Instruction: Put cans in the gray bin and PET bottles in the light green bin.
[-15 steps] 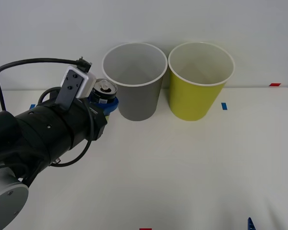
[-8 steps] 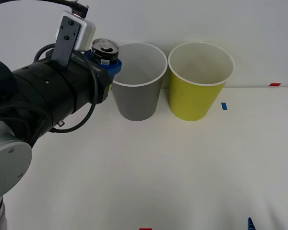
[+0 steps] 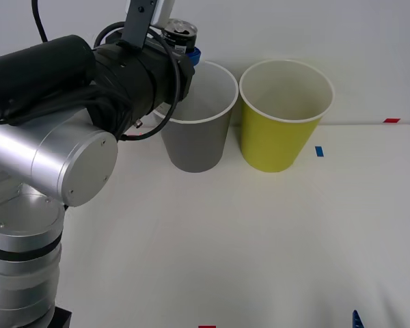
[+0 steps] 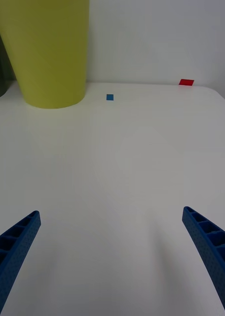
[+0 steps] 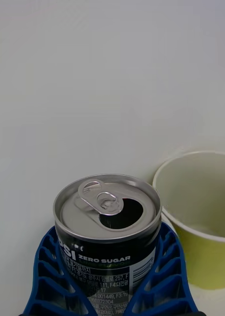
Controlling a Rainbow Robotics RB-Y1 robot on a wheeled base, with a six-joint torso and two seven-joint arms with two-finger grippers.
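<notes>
Can (image 5: 108, 232): small, dark body, silver top with pull tab, mouth already opened, white "ZERO SUGAR" lettering and fine print on the side. It stands upright, clenched between the blue ribbed fingers (image 5: 48, 276) of the left gripper (image 3: 184, 49), raised above table level at the left rear rim of the gray bin (image 3: 195, 140).

Gray bin: tall, round, tapered, white rim, pale inner wall, upright on the white table (image 3: 260, 239). Its interior is partly masked by the left arm's black forearm in the front view.

Light green bin (image 3: 280, 130): same shape, yellow-green, white rim, standing just beside the gray bin on its right, very close; whether they touch cannot be told. What its interior holds cannot be told.

Right gripper (image 4: 112, 261): low over bare table at the near right, fingers spread wide, grasping nothing, well apart from both bins.

Markers: blue tape square (image 4: 110, 97) near the light green bin's base; red tape patch (image 4: 186, 82) at the far table edge.
</notes>
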